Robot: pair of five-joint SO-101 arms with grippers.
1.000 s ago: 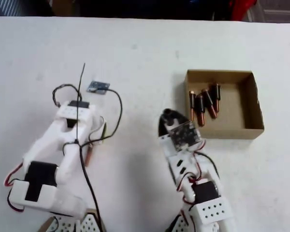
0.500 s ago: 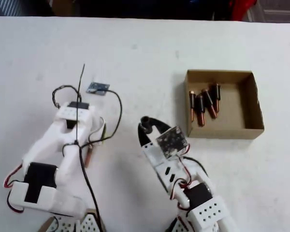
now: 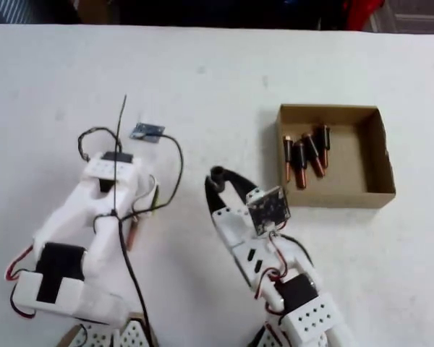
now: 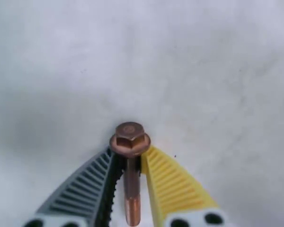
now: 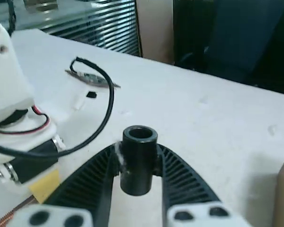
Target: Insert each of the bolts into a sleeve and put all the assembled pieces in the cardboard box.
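White tabletop (image 3: pixel 224 79), dark room beyond its far edge. The left gripper (image 4: pixel 130 158) was clenched on a copper hex-head bolt (image 4: pixel 131 182), with the shank between the grey and yellow fingers and the head just past the tips. From above, the bolt read as a copper sliver beside that arm. The right gripper (image 5: pixel 137 152) grasped a black sleeve (image 5: pixel 138 163); its wrist view showed the open bore, and the high view placed it between the arms. Four assembled pieces (image 3: pixel 304 155) lay in the cardboard box (image 3: pixel 330 109), apart from both grippers.
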